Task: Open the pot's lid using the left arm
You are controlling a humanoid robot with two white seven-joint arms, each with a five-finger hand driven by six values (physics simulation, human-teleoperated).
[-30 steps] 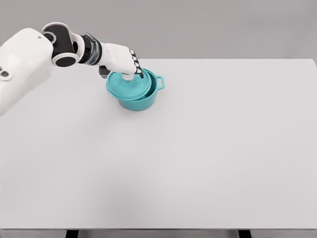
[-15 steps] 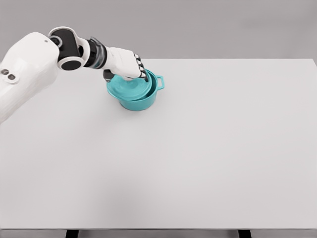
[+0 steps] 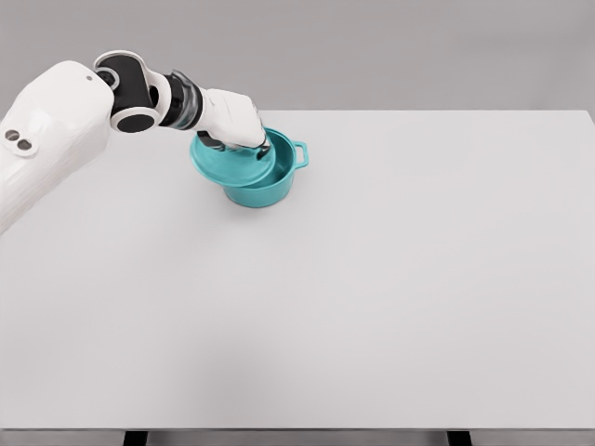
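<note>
Left robot hand (image 3: 237, 125) sits on top of the teal lid (image 3: 231, 163), fingers curled down over its centre where the knob would be, so it appears clamped on the lid. Lid and pot (image 3: 265, 181) lie at about 11 o'clock on the worktop (image 3: 390, 279). The lid is tilted and offset toward 9 o'clock of the pot, exposing the pot's rim on the 3 o'clock side. The knob and the fingertips are hidden beneath the palm. No right arm shows.
</note>
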